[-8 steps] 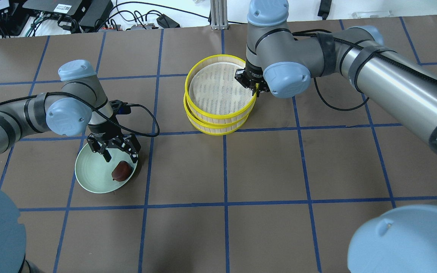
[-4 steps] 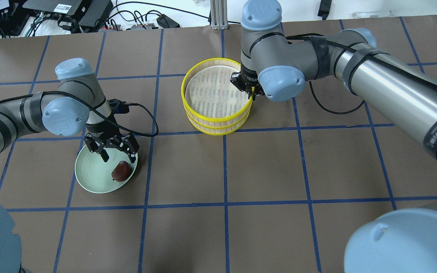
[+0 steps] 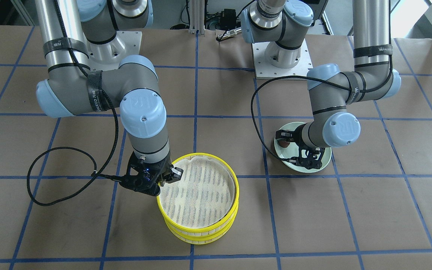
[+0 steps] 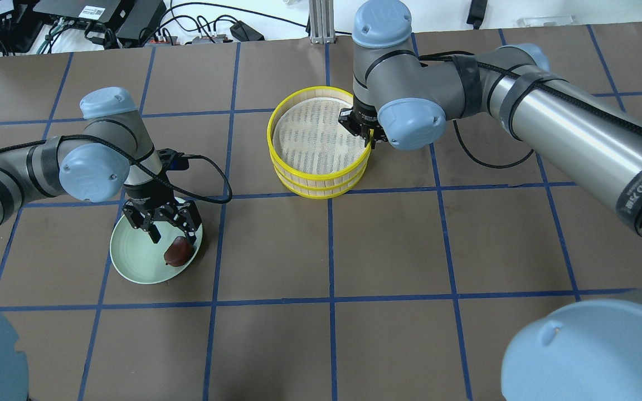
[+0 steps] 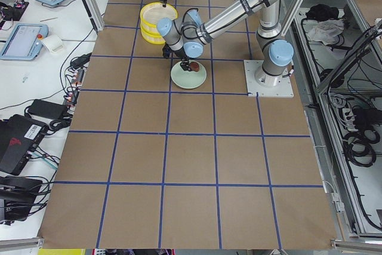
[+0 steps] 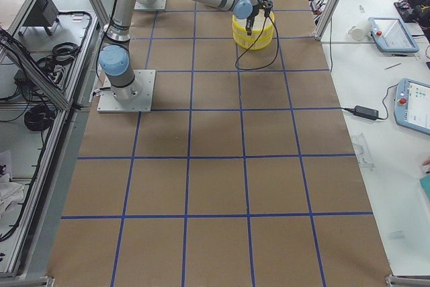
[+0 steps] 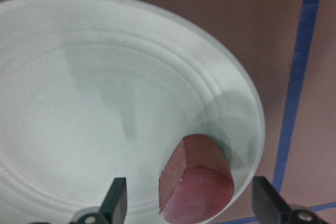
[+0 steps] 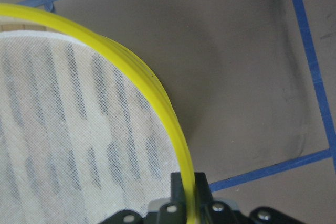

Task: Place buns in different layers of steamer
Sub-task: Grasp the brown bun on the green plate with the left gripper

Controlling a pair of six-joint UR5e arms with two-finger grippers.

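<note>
The steamer (image 4: 321, 177) stands mid-table as stacked yellow-rimmed layers. The top layer's white mesh liner (image 4: 312, 133) is bare. My right gripper (image 4: 370, 136) is shut on the top layer's rim (image 8: 131, 61), one finger inside and one outside, also in the front view (image 3: 163, 183). The reddish-brown bun (image 4: 178, 252) lies at the right edge of the pale green plate (image 4: 134, 262). My left gripper (image 4: 173, 238) is open just above it. In the left wrist view the bun (image 7: 197, 179) sits between the fingers. The cream bun is hidden.
A black cable (image 4: 209, 167) loops from the left wrist beside the plate. Another cable (image 3: 51, 180) trails from the right wrist onto the table. Blue tape lines grid the brown table (image 4: 388, 250). Electronics and cables (image 4: 103, 22) lie along the far edge.
My right gripper has shifted the top layer left, so it now sits more squarely over the lower layers. My left gripper has begun to close above the brown bun but is still open.
</note>
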